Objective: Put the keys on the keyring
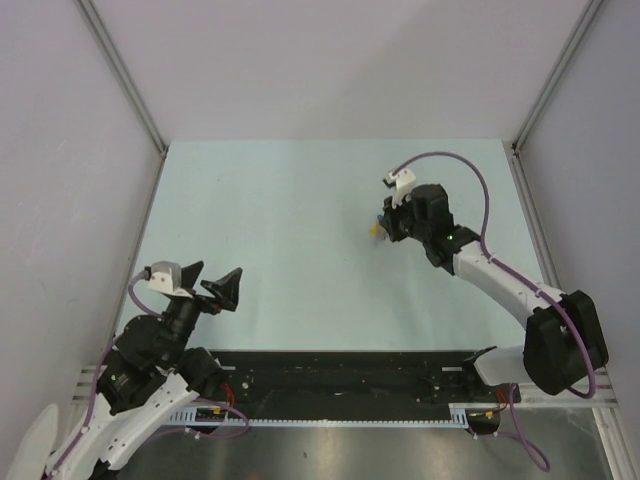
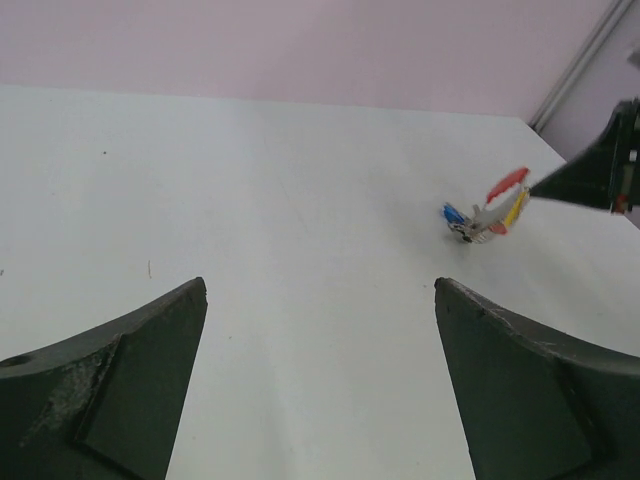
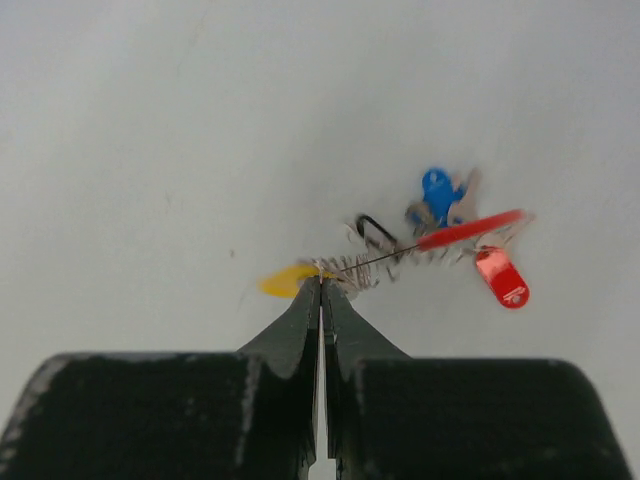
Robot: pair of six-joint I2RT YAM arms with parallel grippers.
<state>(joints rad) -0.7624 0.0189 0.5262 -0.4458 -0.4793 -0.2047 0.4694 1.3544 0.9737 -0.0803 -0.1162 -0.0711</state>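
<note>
The keys and the keyring (image 3: pixel 468 230) are together as one small bunch held above the table (image 1: pixel 270 220), over its right half and toward the far side, well apart from the left arm. In the right wrist view the bunch stretches across the picture, crosswise to the fingers. The yellow-headed key (image 3: pixel 284 282) is at its left end and a red oval piece (image 3: pixel 500 277) is at its right end; I cannot tell if this piece belongs to a key. The blue-headed key (image 3: pixel 436 186) sits on the far side of the bunch, its head pointing away from the camera. The long red strip of the keyring runs left to right and rises a little toward the right. The right hand (image 3: pixel 320 282) has its two fingers pressed together, and their tips meet exactly at the metal part beside the yellow head. They hold the bunch there. The left hand (image 1: pixel 212 280) is near the left near corner of the table with its fingers wide apart, holding nothing and facing toward the bunch.
</note>
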